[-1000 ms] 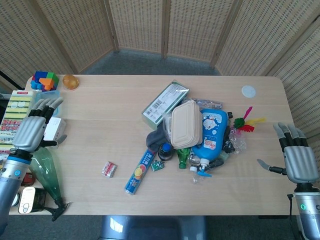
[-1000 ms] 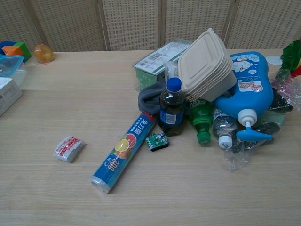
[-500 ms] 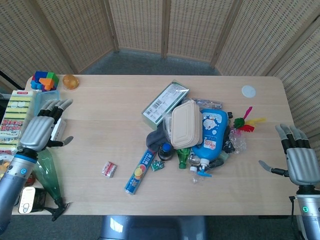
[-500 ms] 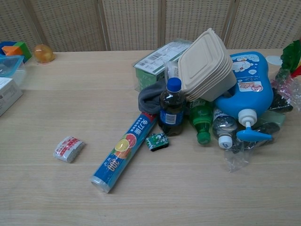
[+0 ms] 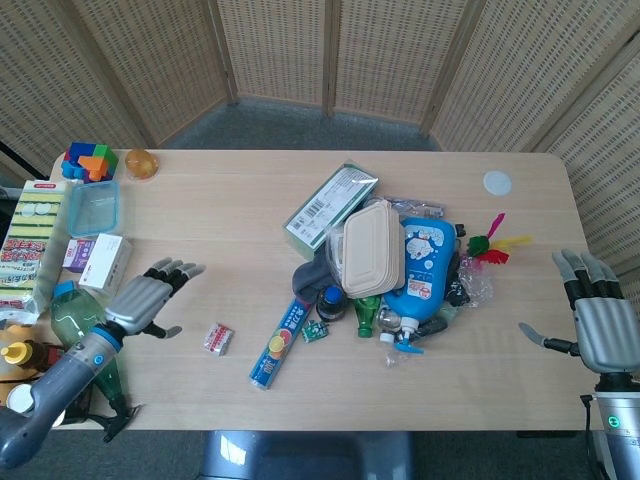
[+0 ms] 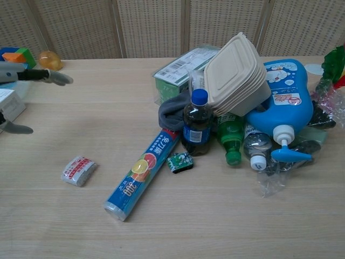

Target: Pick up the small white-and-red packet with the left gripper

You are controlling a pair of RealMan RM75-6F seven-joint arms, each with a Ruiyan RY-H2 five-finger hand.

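The small white-and-red packet (image 5: pixel 218 339) (image 6: pixel 78 170) lies flat on the table, left of a blue tube. My left hand (image 5: pixel 146 299) hovers open to the packet's left, fingers spread and pointing toward the table's middle, apart from the packet. In the chest view only its fingertips (image 6: pixel 56 77) show at the left edge. My right hand (image 5: pixel 598 320) stays open off the table's right edge, holding nothing.
A blue tube (image 5: pixel 281 343) lies right of the packet. A pile with a beige clamshell box (image 5: pixel 371 247), blue Doraemon bottle (image 5: pixel 424 269), green box (image 5: pixel 331 208) and bottles fills the middle. Boxes, a clear tub (image 5: pixel 94 207) and bottles (image 5: pixel 70 310) crowd the left edge.
My left hand has swung from the left edge, over the boxes, inward and toward the table's front, ending close to the packet's left. The right hand has barely moved.
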